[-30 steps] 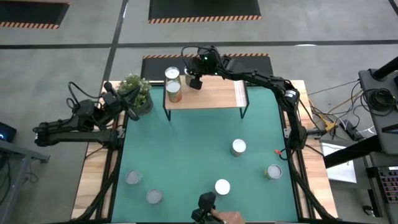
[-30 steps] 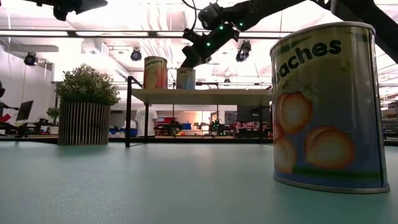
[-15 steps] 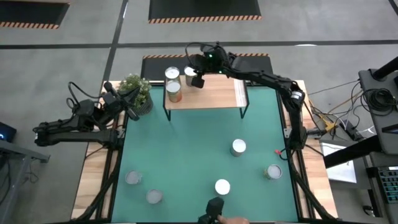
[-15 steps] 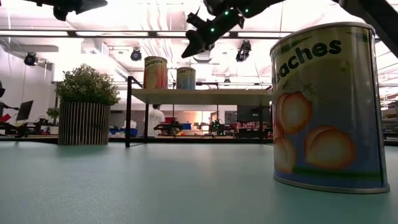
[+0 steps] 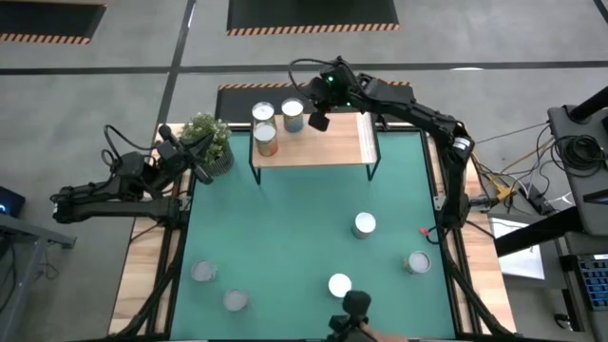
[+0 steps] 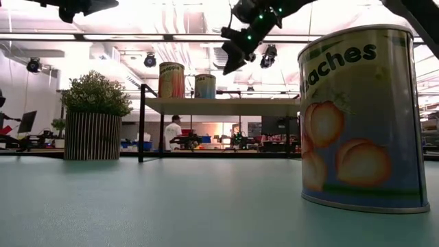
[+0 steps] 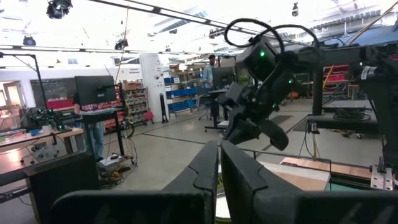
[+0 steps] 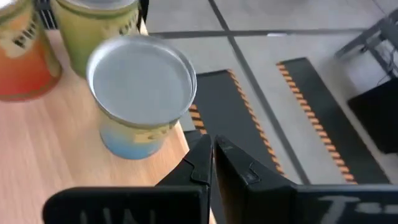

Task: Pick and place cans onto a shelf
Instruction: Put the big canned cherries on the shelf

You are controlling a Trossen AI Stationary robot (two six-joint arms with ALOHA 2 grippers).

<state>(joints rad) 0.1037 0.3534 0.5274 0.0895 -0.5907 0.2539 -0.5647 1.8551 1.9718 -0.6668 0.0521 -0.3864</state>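
Three cans stand upright on the light-wood shelf (image 5: 323, 144) at the table's far side: a tan one (image 5: 263, 113), an orange one (image 5: 266, 141) and a blue-labelled one (image 5: 293, 115). The blue-labelled can also shows in the right wrist view (image 8: 142, 93). My right gripper (image 5: 318, 119) hovers shut and empty just right of the blue can, above the shelf; its own wrist view shows the shut fingers (image 8: 213, 150). Several more cans stand on the green table, among them one at the middle right (image 5: 365, 224) and one near the front (image 5: 339, 284). My left gripper (image 7: 219, 155) is shut and waits by the plant (image 5: 207, 142).
The potted plant stands left of the shelf. A peaches can (image 6: 360, 116) stands close to the low camera. A dark object (image 5: 354, 304) and a person's hand (image 5: 366, 334) show at the table's near edge. Green table (image 5: 285, 228) lies bare between the shelf and the front cans.
My right gripper has risen from beside the blue can's top and gone toward the table's right edge. The blue can stays upright on the shelf. The dark object and the hand at the near edge have shifted to the right.
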